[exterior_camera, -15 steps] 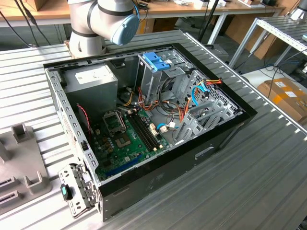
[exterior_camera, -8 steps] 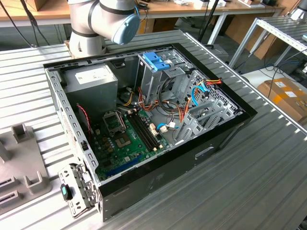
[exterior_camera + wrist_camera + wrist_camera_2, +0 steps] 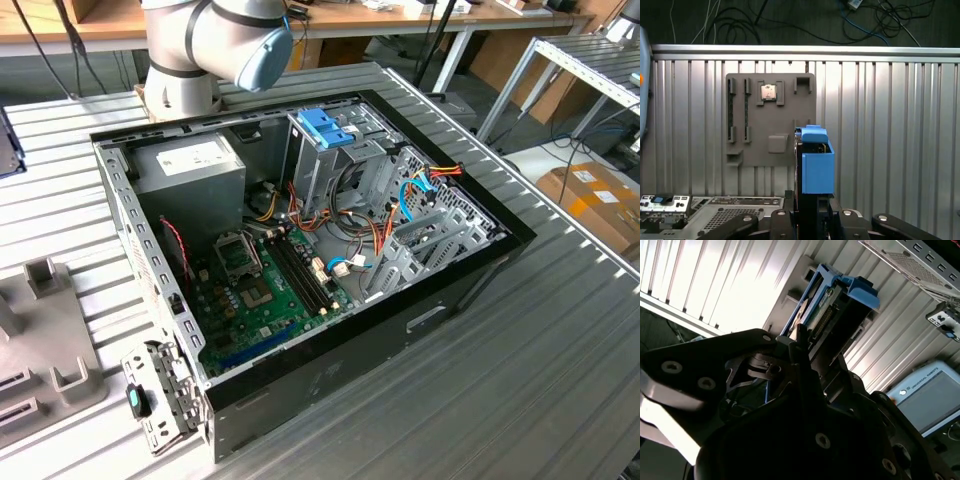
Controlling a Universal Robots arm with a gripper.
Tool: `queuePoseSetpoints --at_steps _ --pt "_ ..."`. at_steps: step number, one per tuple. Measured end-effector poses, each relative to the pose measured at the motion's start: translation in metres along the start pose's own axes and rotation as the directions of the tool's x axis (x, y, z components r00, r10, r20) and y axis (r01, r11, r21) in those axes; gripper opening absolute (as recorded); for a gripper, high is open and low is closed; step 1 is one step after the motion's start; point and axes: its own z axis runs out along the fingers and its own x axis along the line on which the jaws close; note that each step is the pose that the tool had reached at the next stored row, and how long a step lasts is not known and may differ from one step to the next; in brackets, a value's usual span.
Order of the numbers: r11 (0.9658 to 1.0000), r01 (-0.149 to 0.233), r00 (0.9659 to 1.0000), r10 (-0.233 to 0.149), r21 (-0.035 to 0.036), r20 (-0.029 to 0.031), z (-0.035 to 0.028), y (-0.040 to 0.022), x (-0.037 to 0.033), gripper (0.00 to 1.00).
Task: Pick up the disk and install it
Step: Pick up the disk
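The disk (image 3: 816,165), a dark drive with bright blue plastic rails, stands edge-on between my fingers, and my gripper (image 3: 812,202) is shut on it. In the second wrist view the disk (image 3: 837,302) juts out past the black gripper (image 3: 812,347) body, above the ribbed metal table (image 3: 715,285). It hangs over the table just beside a grey fixture plate (image 3: 760,135). The open computer case (image 3: 300,250) lies on the table in the exterior view, with a tall metal drive cage (image 3: 320,165) inside that has a blue bracket on top.
The grey fixture plate holds a small chip (image 3: 769,92) and several slots. A perforated metal case panel (image 3: 715,207) lies near the gripper. A grey pendant with a screen (image 3: 930,395) rests on the table. Cables (image 3: 730,22) trail on the floor beyond the table edge.
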Motion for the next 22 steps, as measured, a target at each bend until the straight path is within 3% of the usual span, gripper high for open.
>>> queuePoseSetpoints --at_steps 6,14,17,22 --pt "1.0000 0.000 1.0000 0.000 0.0001 0.0000 0.0003 -0.0218 -0.0002 0.35" --pt "1.0000 0.000 1.0000 0.000 0.0002 0.0001 0.0004 -0.0236 -0.0002 0.35" --pt "1.0000 0.000 1.0000 0.000 0.0002 0.0001 0.0004 -0.0288 -0.0002 0.35" --pt "1.0000 0.000 1.0000 0.000 0.0002 0.0001 0.0007 -0.0492 0.0000 0.35"
